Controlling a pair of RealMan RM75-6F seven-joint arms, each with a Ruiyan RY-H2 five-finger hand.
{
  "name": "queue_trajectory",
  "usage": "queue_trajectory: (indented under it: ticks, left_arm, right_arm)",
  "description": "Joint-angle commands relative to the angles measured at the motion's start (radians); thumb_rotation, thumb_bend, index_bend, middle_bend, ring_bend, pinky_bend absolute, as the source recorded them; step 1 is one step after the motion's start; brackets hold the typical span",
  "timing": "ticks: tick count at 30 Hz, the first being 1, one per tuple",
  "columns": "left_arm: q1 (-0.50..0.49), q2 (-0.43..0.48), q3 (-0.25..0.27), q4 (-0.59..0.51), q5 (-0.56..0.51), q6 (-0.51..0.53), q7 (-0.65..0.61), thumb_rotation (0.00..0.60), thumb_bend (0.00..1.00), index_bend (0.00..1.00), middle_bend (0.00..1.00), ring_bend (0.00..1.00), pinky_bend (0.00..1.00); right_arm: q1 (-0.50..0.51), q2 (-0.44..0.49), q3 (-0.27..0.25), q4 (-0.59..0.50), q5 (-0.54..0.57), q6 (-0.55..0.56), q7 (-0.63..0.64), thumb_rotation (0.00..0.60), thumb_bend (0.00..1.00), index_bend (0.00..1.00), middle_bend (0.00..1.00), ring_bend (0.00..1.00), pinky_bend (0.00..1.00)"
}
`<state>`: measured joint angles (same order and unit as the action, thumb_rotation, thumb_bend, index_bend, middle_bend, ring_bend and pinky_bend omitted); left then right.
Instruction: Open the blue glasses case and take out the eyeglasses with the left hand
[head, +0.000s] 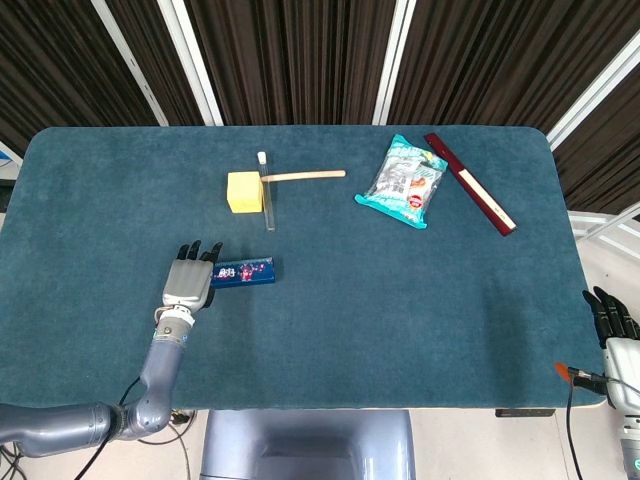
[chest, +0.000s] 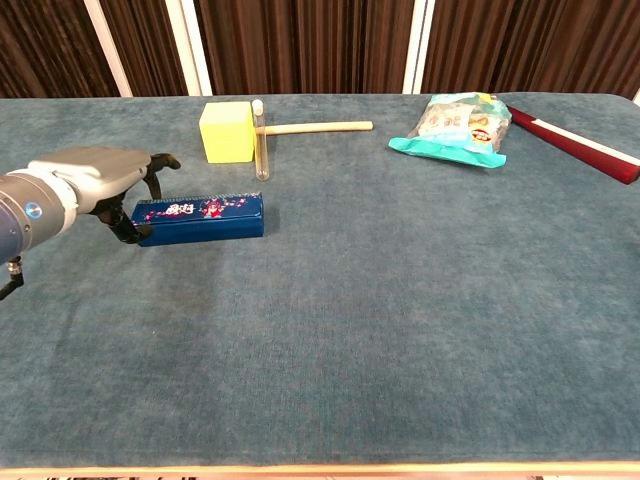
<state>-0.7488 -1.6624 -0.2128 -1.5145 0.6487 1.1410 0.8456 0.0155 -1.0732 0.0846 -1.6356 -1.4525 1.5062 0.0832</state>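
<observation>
My head camera looked steeply down on the whole table; my chest camera sat low and nearer, facing across that same table.

No legible text at this moment

The blue glasses case bore a pink and white floral print with some small white marks on its lid, too small to read in either view. The snack bag showed patches of red and white print on its front, blurred beyond reading in both views. The dark red strip at the far right of the table carried a pale band along one edge, and no characters could be made out on it.
</observation>
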Motion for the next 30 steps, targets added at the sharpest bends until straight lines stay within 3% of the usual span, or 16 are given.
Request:
queue_trajectory:
  ticks: [1, 30]
  left_arm:
    - [-0.006, -0.005, 0.001, 0.009, -0.005, -0.002, -0.001, 0.600, 0.40, 0.01, 0.27, 0.00, 0.10]
    - [-0.027, -0.023, 0.003, 0.060, -0.015, -0.009, -0.041, 0.600, 0.46, 0.04, 0.30, 0.01, 0.10]
  right_arm:
    - [0.000, 0.000, 0.000, 0.000, 0.001, -0.001, 0.000, 0.600, 0.16, 0.00, 0.00, 0.00, 0.19]
    - [0.000, 0.000, 0.002, -0.007, 0.004, 0.000, -0.007, 0.600, 0.16, 0.00, 0.00, 0.00, 0.19]
